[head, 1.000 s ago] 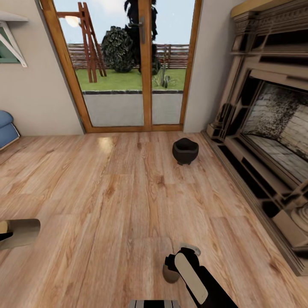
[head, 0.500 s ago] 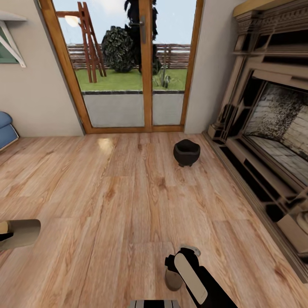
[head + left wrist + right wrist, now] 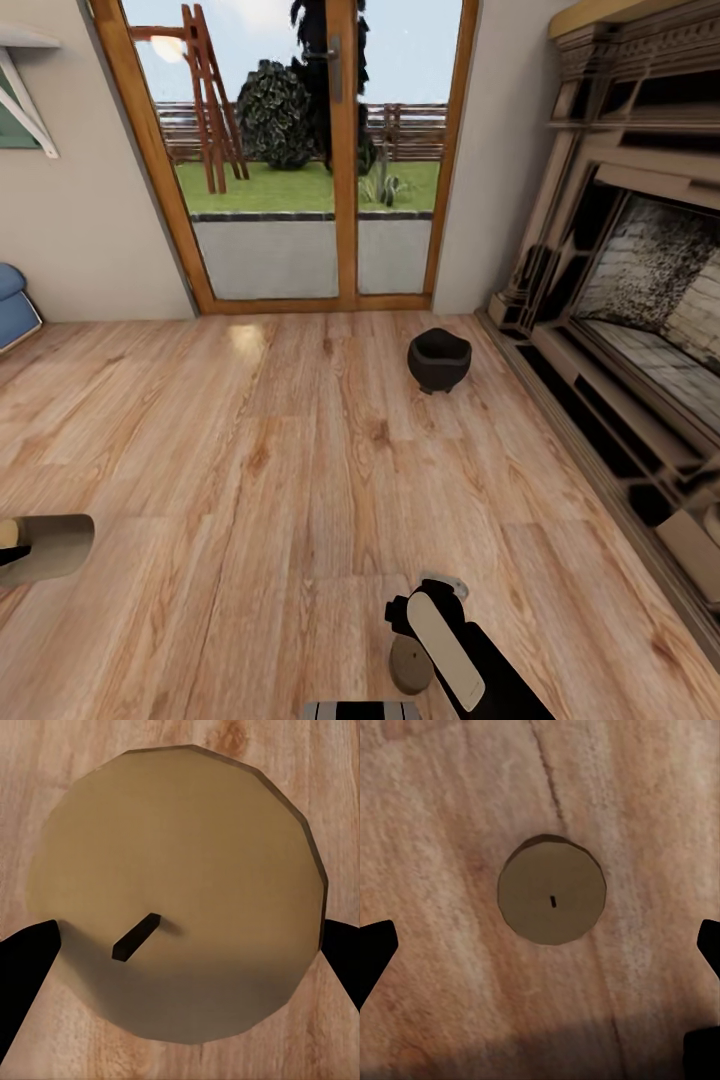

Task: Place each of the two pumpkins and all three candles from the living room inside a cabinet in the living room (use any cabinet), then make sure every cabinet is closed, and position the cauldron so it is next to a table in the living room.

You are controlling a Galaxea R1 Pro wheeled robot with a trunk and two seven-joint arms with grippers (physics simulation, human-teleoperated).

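Observation:
The black cauldron stands on the wood floor near the fireplace, well ahead of both arms. My left gripper is shut on a tan candle, whose dark wick faces the left wrist view; in the head view this candle pokes out at the lower left. My right gripper hangs open above a second tan candle, which stands upright on the floor, apart from the fingers. In the head view this candle lies just under the right gripper. The pumpkins, cabinet and table are out of view.
Wood-framed glass patio doors fill the far wall. A large stone fireplace runs along the right side. A blue cushion sits at the left edge. Open wood floor lies between me and the cauldron.
The candle under my right gripper has dropped away from the fingers to the floor. The head view has shifted slightly. The left gripper still holds its candle.

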